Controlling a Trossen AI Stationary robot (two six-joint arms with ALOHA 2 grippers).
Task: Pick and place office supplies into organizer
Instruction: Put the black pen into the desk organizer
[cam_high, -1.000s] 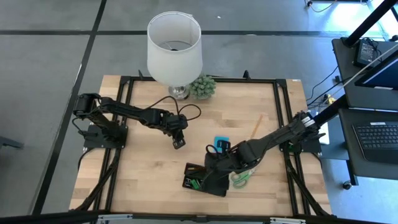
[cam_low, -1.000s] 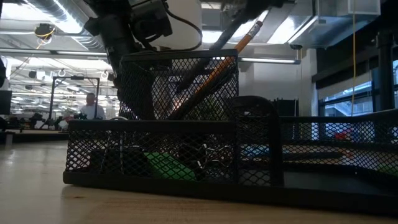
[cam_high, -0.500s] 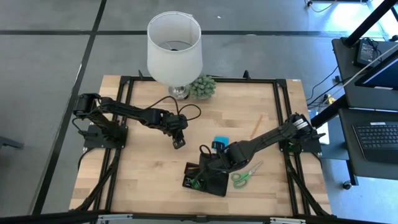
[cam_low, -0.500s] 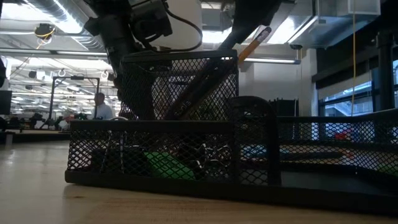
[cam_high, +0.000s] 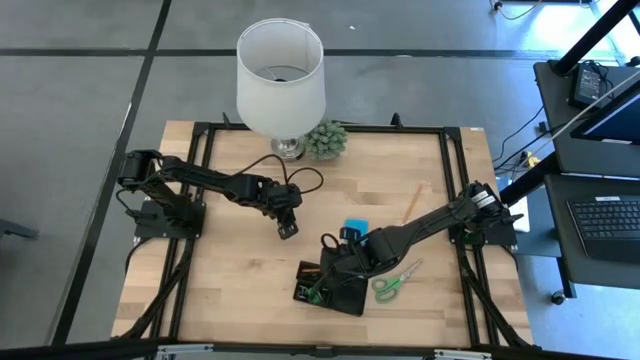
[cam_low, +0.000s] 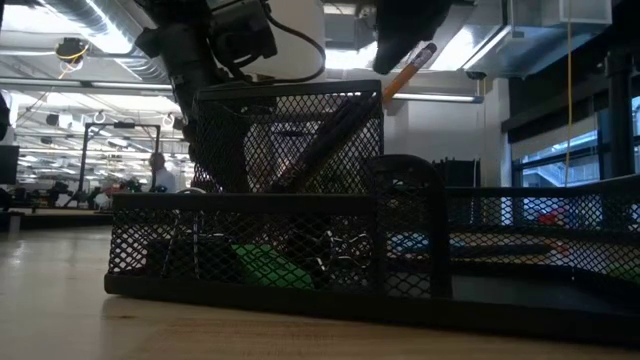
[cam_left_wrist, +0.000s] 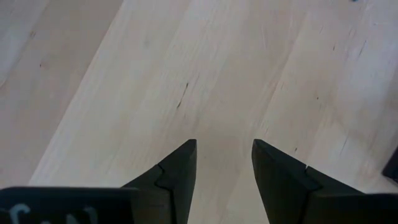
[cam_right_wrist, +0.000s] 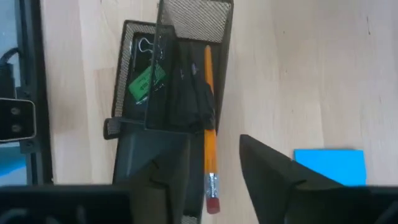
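From above, the right tool (cam_high: 335, 268) hangs over the black mesh organizer (cam_high: 330, 288), which sits near the middle of the bench's (cam_high: 230, 290) front edge. The left tool (cam_high: 288, 229) waits over bare wood toward the bench's centre, left of the organizer. Green-handled scissors (cam_high: 392, 283) lie flat just right of the organizer, a blue sticky-note pad (cam_high: 355, 226) just behind it, and a wooden pencil (cam_high: 412, 203) lies well apart toward the right edge.

At bench height, the organizer's mesh cup (cam_low: 290, 135) fills the middle, and an orange pencil (cam_low: 400, 72) leans in it, eraser end poking above the rim under the dark bulk of the right tool. Green and clip-like shapes show through the low front compartment.

The left wrist camera shows its fingers (cam_left_wrist: 177, 171) spread apart over bare bench, holding nothing.

The right wrist camera looks down between parted fingers (cam_right_wrist: 270, 168) at the orange pencil, which stands between them without touching either; it looks let go, resting in the cup. A green piece (cam_right_wrist: 145, 81) and a wire clip (cam_right_wrist: 144, 45) lie in the tray alongside.

The leftover pencil should be light, stiff and prone to rolling, so I would pinch it mid-shaft across its width. The scissors look heavier and flat; the narrow neck near the handles seems the surest hold.
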